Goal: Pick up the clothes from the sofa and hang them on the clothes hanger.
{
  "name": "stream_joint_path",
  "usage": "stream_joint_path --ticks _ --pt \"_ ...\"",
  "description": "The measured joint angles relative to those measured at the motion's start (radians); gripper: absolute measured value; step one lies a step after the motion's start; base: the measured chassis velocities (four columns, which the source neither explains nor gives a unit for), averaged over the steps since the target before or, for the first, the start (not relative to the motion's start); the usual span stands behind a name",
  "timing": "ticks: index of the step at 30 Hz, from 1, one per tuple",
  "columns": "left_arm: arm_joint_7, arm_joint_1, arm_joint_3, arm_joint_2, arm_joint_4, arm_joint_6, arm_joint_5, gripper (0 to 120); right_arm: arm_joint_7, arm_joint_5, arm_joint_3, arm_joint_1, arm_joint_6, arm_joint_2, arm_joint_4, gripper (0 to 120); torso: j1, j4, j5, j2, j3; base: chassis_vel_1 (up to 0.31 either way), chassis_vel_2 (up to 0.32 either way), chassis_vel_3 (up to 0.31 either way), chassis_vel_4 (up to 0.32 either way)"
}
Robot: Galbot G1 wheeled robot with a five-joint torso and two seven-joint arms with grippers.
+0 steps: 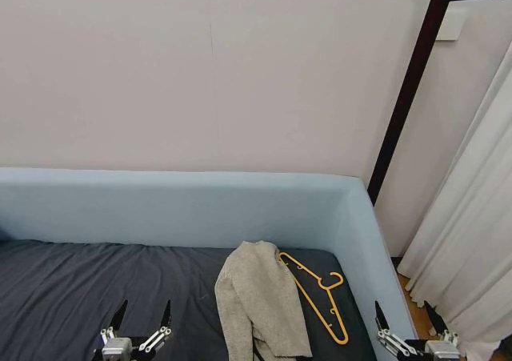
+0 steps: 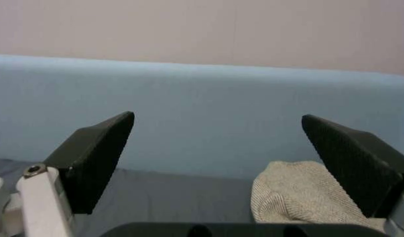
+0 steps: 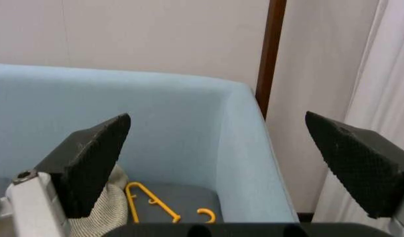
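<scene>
The left pincer (image 1: 144, 319) hovers low over the front edge of the sofa seat. Its two black wedge-shaped fingers (image 2: 96, 158) are spread wide on silvery metal links and hold nothing. The right pincer (image 1: 406, 321) hangs by the front end of the sofa's right arm, spread just as wide and holding nothing. Its finger pads (image 3: 349, 163) have a fine dotted grip texture.

Between the two pincers, toward the right end of the seat, lies the sweater (image 1: 260, 305). It is a beige-grey ribbed knit, crumpled into a long soft heap running from the back of the seat to the front edge. Just beside it, toward the right arm, the hanger (image 1: 316, 293) lies flat. It is thin orange plastic with a curled hook.

The sofa (image 1: 200, 193) is padded in smooth pale blue, with rounded back and arm. Its seat is covered by a dark, faintly wrinkled sheet (image 1: 80, 289). Behind rises a plain wall; off the right arm stand a dark brown post (image 1: 408, 89) and a white pleated curtain (image 1: 472, 241).
</scene>
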Motion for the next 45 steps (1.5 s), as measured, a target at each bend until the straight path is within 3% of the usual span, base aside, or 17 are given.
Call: stream_joint_path --ticks 11,33,39,42,43,45 --pt "0.002 0.030 -0.024 -0.019 -0.040 -0.014 0.015 100 0.018 -0.003 -0.016 0.004 0.001 0.020 0.013 100 0.000 -0.0002 -0.0001 0.000 0.000 0.000 0.000 0.000 0.000" --pt "-0.004 0.031 -0.003 -0.046 -0.025 -0.008 0.034 100 0.016 0.063 -0.025 0.008 -0.060 -0.046 0.013 100 0.000 -0.0002 -0.0001 0.000 0.000 0.000 0.000 0.000 0.000" --pt "-0.004 0.010 0.002 -0.027 -0.011 -0.004 0.025 100 0.038 0.154 -0.027 0.004 -0.156 -0.128 0.051 100 0.000 -0.0002 -0.0001 0.000 0.000 0.000 0.000 0.000 0.000" --pt "-0.002 0.001 0.016 -0.016 0.004 0.001 0.019 100 0.112 0.275 -0.024 0.012 -0.364 -0.195 0.105 100 0.000 -0.0003 -0.0002 0.000 0.000 0.000 0.000 0.000 0.000" --pt "-0.002 0.001 0.016 -0.016 0.004 0.001 0.019 100 0.112 0.275 -0.024 0.012 -0.364 -0.195 0.105 100 0.000 -0.0003 -0.0002 0.000 0.000 0.000 0.000 0.000 0.000" --pt "-0.001 0.003 0.017 -0.016 0.012 0.001 0.019 100 0.142 0.369 -0.027 0.041 -0.474 -0.245 0.117 100 0.000 -0.0005 -0.0002 0.000 0.000 0.000 0.000 0.000 0.000"
